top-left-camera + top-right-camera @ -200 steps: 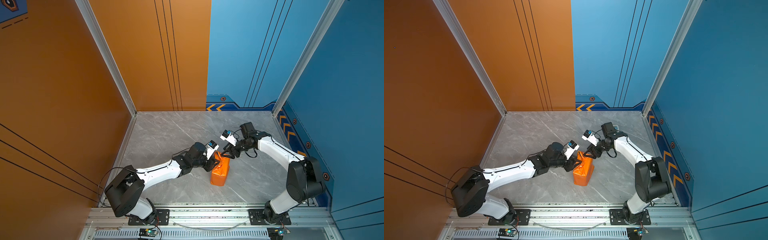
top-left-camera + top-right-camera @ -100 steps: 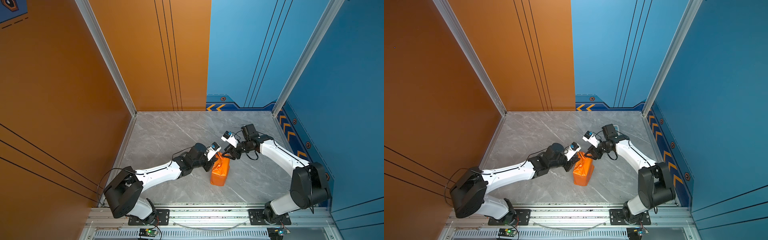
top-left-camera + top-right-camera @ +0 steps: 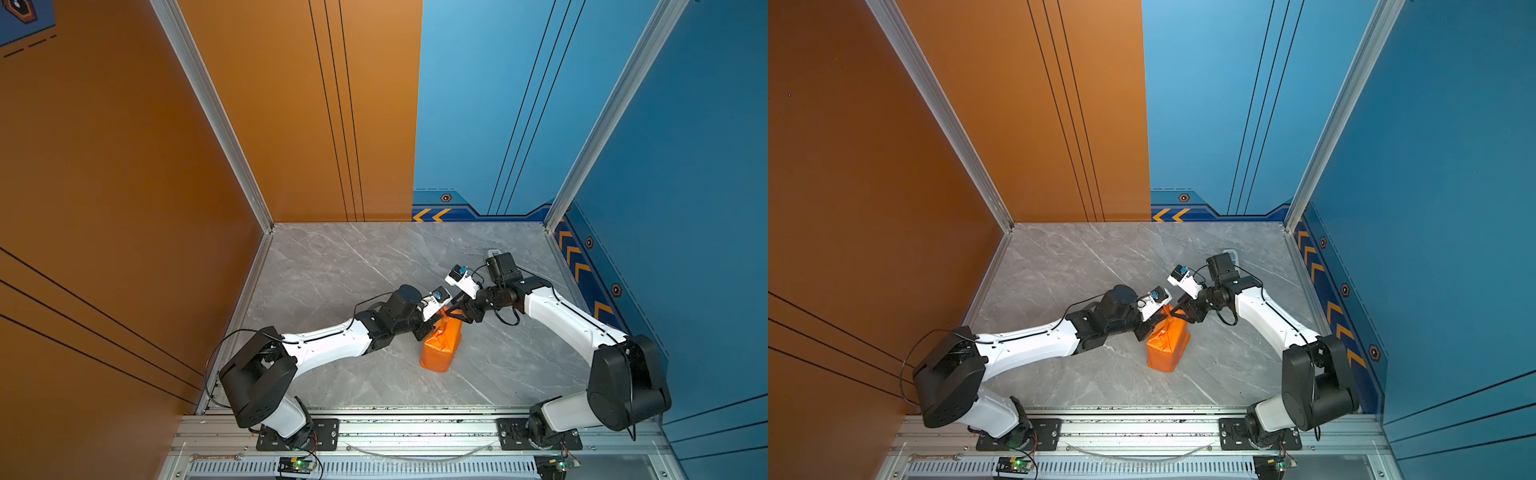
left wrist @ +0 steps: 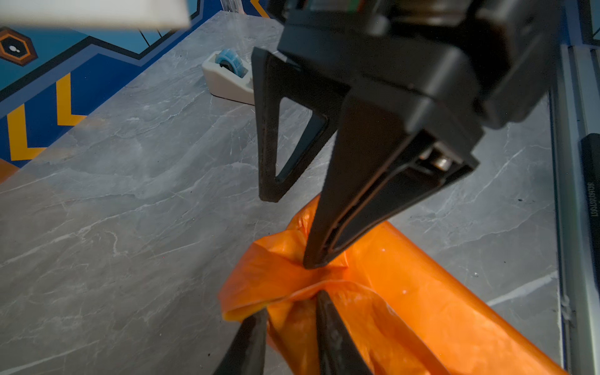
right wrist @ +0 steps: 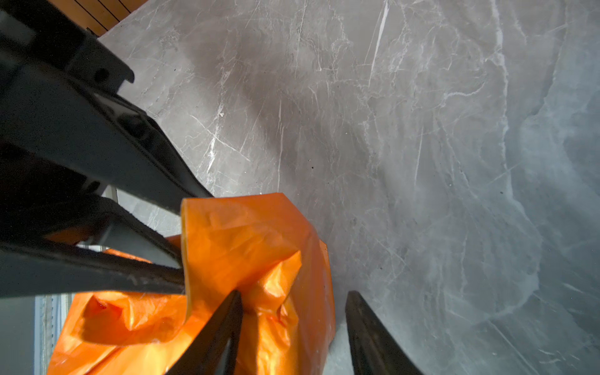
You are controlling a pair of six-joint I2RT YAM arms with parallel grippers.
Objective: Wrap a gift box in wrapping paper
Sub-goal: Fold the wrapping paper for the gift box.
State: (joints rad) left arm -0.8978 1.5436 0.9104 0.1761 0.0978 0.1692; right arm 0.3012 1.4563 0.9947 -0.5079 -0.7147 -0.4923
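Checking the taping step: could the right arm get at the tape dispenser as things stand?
Probably yes. The dispenser stands on the table close to the right gripper, nothing between them. But one of its open fingers presses the paper, so it would have to leave that fold first.

i'm looking at a grey marble tabletop (image 3: 332, 270); a white tape dispenser (image 4: 227, 79) with a blue roll stands toward its far side; a wrench (image 3: 216, 457) lies on the frame beyond its near edge

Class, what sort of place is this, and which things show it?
Likely a robot lab cell: left arm and right arm bolted to an aluminium rail, marble-patterned tabletop, orange wall panel and blue wall panel around it.
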